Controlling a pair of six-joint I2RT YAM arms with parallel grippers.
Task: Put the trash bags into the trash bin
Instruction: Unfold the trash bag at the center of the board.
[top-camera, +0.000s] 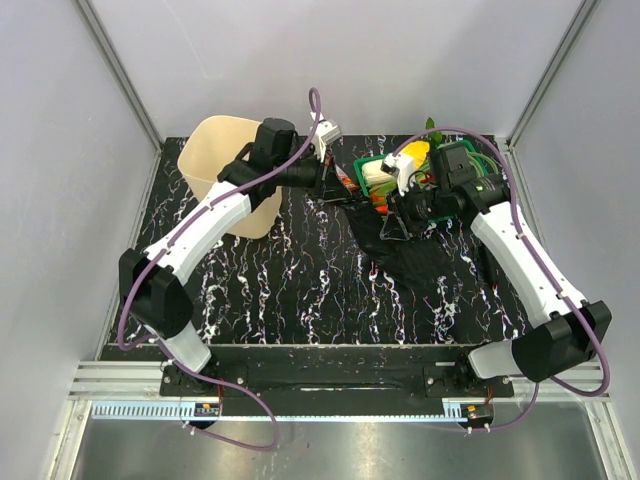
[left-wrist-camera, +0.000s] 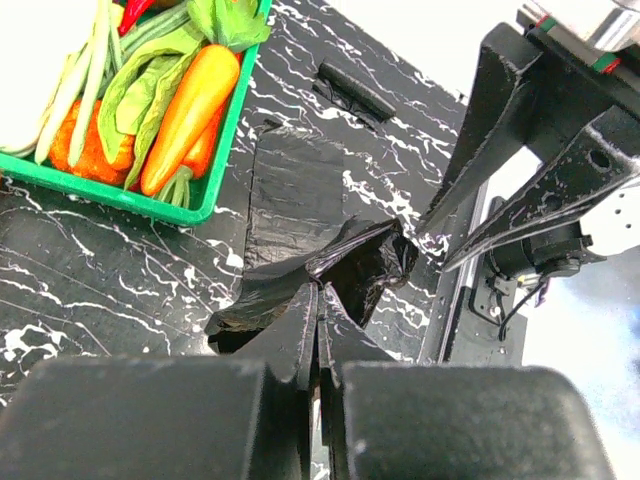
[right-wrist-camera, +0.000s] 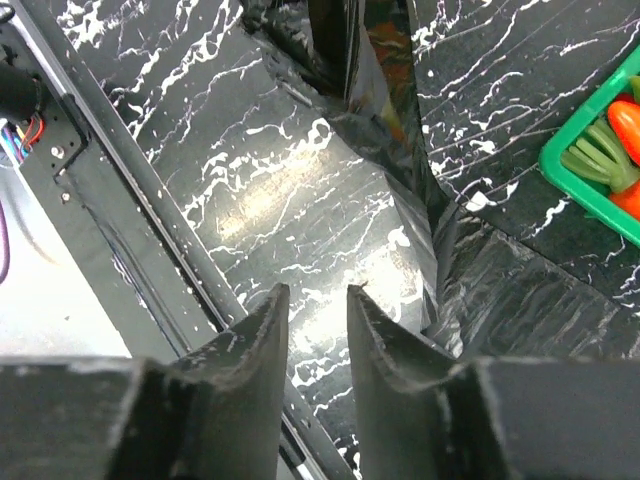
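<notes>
Trash bag (top-camera: 415, 260), glossy black and crinkled, lies as a floppy sheet on the marbled black table (top-camera: 300, 290), at about 3 o'clock from the table's centre in the top view. One corner is drawn up toward 11 o'clock, where the left gripper (top-camera: 325, 185) meets it. The cream trash bin (top-camera: 215, 150) stands upright at 10 o'clock, well apart from the bag. The green vegetable tray (top-camera: 368, 165) sits at 1 o'clock, just beyond the sheet. The right gripper (top-camera: 395, 225) hangs over the sheet's far edge, just in front of the tray.

From the left wrist, the left gripper (left-wrist-camera: 318, 330) has its fingers pressed together on a bunched fold of the trash bag (left-wrist-camera: 345, 265). The rest of the sheet runs flat toward 12 o'clock. The tray (left-wrist-camera: 215, 180), at 10 o'clock, holds an orange carrot (left-wrist-camera: 190, 105) and leafy greens. A small folded bundle (left-wrist-camera: 355, 92) of black plastic lies alone on the table at 12 o'clock. The right gripper's fingers (left-wrist-camera: 495, 140) come down at 2 o'clock, their tips close to the raised fold.

From the right wrist, the right gripper (right-wrist-camera: 313, 300) shows a narrow gap between its fingers, with nothing in it and bare table below. The trash bag (right-wrist-camera: 520, 290) lies at 3 o'clock and rises in a taut fold toward 12 o'clock. A corner of the tray (right-wrist-camera: 585, 165) shows at 2 o'clock.
</notes>
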